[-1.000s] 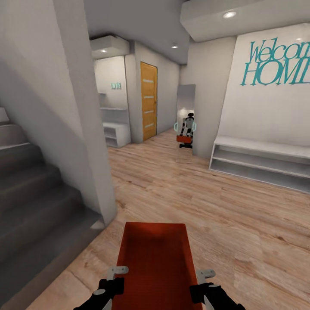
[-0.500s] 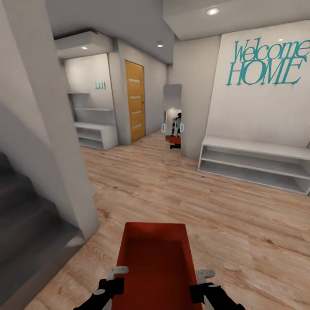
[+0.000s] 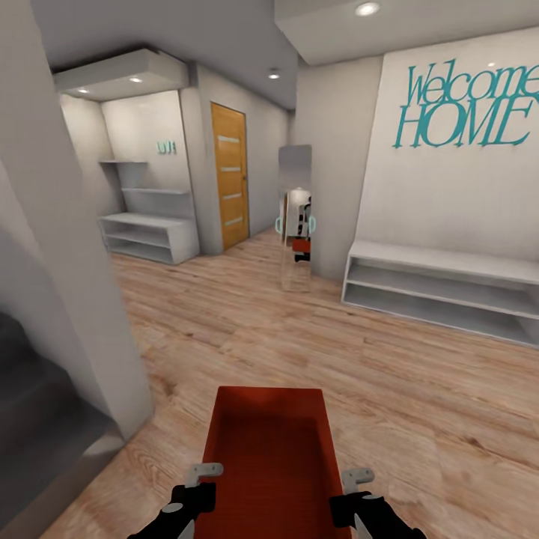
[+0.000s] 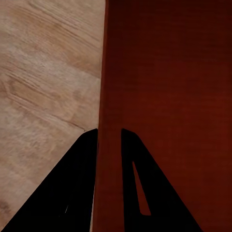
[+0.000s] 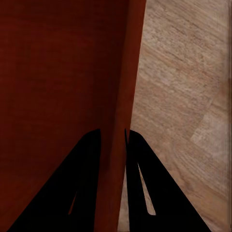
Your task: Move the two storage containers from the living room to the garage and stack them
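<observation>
The camera has swung and rolled forward since a second ago: the grey staircase has slid almost out at the left edge, and the teal "Welcome HOME" wall lettering (image 3: pixel 468 105) now sits fuller in sight. The red-orange rectangular open-topped plastic bin (image 3: pixel 266 457) has kept its place low and centre in the head view, carried above the light wood plank floor (image 3: pixel 299 337).

The left gripper (image 3: pixel 196 490) is clamped on the bin's left wall; in the left wrist view its two black fingers (image 4: pixel 72 193) straddle that wall, one inside and one outside. The right gripper (image 3: pixel 350 494) is clamped on the right wall the same way, its fingers (image 5: pixel 82 188) pressing either side of the wall.

Ahead stands an orange wooden door with frosted horizontal strips (image 3: pixel 230 176), shut. Just right of it, a tall narrow mirror (image 3: pixel 296 217) leans against the wall and reflects the robot with the bin. A low white shelf unit (image 3: pixel 442 288) runs under the lettering, and another white shelf unit (image 3: pixel 146 236) sits left of the door.
</observation>
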{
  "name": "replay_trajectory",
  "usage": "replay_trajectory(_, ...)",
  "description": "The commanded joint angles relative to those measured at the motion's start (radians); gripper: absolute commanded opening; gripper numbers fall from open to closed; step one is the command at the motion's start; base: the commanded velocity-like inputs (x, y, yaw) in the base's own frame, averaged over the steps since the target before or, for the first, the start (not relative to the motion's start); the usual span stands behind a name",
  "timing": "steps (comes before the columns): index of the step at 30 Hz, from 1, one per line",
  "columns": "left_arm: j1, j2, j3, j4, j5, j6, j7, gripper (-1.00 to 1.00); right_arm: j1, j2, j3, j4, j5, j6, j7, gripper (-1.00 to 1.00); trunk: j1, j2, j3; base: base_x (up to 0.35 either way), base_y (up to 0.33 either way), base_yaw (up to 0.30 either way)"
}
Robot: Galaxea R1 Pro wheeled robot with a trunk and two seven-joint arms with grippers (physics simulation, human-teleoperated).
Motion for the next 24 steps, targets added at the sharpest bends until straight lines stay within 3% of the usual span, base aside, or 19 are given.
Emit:
replay_trajectory(1, -0.001, 0.022, -0.027, 0.000, 0.005, -0.003, -0.026, -1.00, 0.000, -0.002, 0.024, -0.001, -0.019, 0.006, 0.070, -1.00, 0.000, 0.000, -0.001, 0.312, -0.166, 0.000)
replay_trajectory(24, -0.001, 0.022, -0.027, -0.001, 0.006, -0.003, -0.026, -1.00, 0.000, -0.002, 0.024, -0.001, -0.019, 0.006, 0.070, -1.00, 0.000, 0.000, -0.001, 0.316, -0.123, 0.000)
